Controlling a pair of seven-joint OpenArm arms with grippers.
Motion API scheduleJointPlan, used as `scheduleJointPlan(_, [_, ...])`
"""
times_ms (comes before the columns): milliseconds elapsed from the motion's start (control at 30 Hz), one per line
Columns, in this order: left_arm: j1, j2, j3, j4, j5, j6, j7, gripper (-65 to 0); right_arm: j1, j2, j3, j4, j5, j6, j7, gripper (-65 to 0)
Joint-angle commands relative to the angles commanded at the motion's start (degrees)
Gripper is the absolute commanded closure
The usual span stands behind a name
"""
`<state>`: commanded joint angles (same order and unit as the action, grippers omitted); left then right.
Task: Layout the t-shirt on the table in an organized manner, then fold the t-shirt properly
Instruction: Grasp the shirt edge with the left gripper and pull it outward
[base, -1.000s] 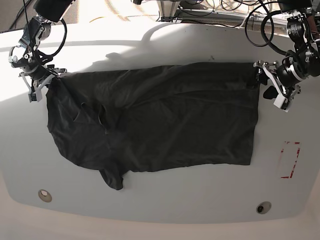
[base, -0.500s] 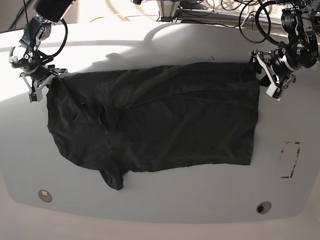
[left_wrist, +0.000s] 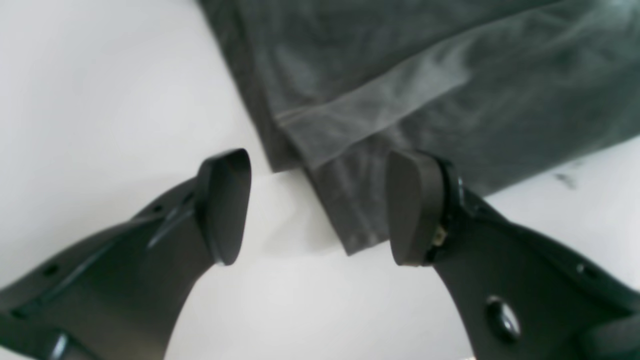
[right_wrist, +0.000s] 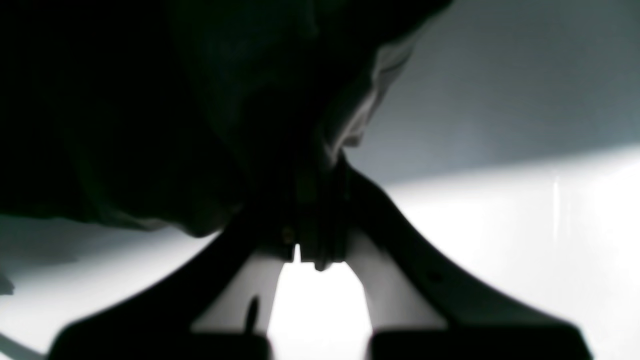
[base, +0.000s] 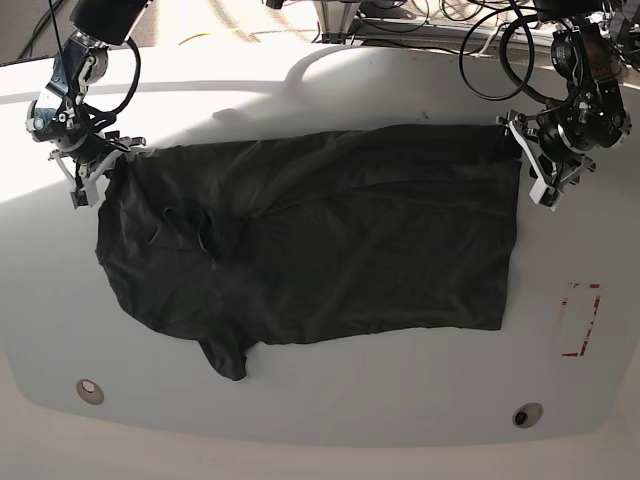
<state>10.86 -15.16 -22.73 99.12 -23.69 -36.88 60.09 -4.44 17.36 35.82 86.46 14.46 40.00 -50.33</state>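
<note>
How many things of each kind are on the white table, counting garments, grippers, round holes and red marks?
Dark charcoal-grey cloth t-shirt: 1
Black robot grippers, left gripper and right gripper: 2
Small round grommet holes: 2
Red dashed rectangle mark: 1
Total: 6

The t-shirt (base: 320, 235) is a plain dark charcoal grey with no print; in the left wrist view it reads a lighter, washed-out grey along a fold. The surface (base: 330, 420) is smooth white, sunlit brighter at its far-left part. A red dashed rectangle (base: 580, 320) marks it near one end. Two small round grommet holes (base: 527, 414) show, one dark, one pale. The left gripper's fingers (left_wrist: 225, 205) are matte black.
</note>
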Motion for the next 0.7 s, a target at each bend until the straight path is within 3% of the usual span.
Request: scheduleJointPlan(700, [-2.5, 0.0, 6.3, -7.0, 0.4, -0.1, -2.6, -39.7, 0.1, 0.0, 0.0, 0.0, 0.1, 0.00, 0.0, -0.5])
